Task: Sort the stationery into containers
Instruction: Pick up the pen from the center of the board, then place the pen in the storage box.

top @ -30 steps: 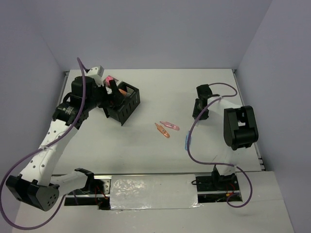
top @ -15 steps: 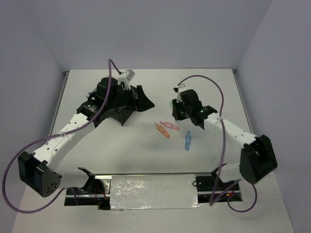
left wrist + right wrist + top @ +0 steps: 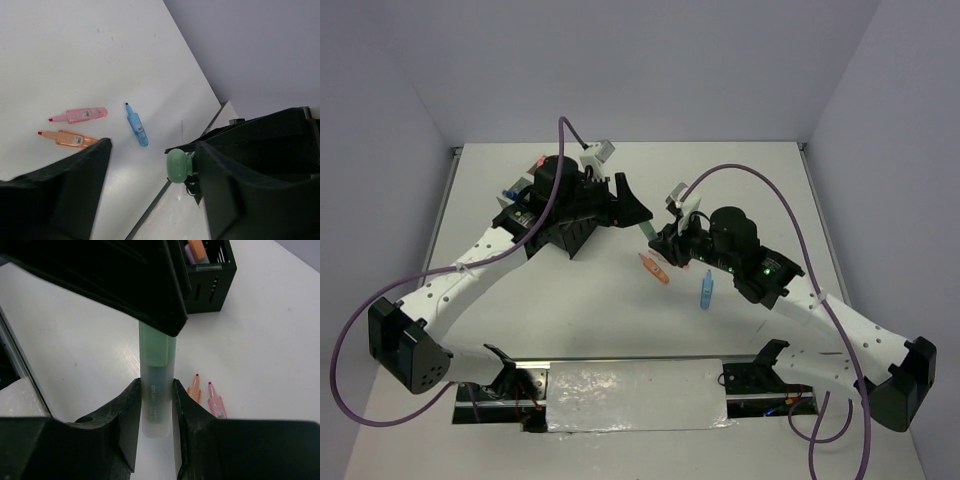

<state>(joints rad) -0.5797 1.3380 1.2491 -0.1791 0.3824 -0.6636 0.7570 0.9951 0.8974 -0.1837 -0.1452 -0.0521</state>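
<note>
My right gripper (image 3: 156, 384) is shut on a green highlighter (image 3: 157, 345) and holds it above the table's middle (image 3: 648, 231). The highlighter's green cap end (image 3: 177, 166) pokes in between the jaws of my left gripper (image 3: 154, 145), close to its right finger (image 3: 240, 195). That gripper is open and not touching the cap that I can see. Orange (image 3: 70, 138), pink (image 3: 80, 114) and blue (image 3: 137, 131) markers lie loose on the table. A black mesh container (image 3: 212, 282) holds an orange and a purple item. The left arm partly hides this container (image 3: 570, 235) from above.
From above, the orange marker (image 3: 655, 269) and the blue marker (image 3: 705, 290) lie just below the two grippers. The left gripper's finger (image 3: 125, 280) hangs over the highlighter's top. The table's side rail (image 3: 155, 205) runs below.
The right arm swung in from the far right to the middle, its jaws shut on the green highlighter. The left gripper moved right from the black container to meet it.
</note>
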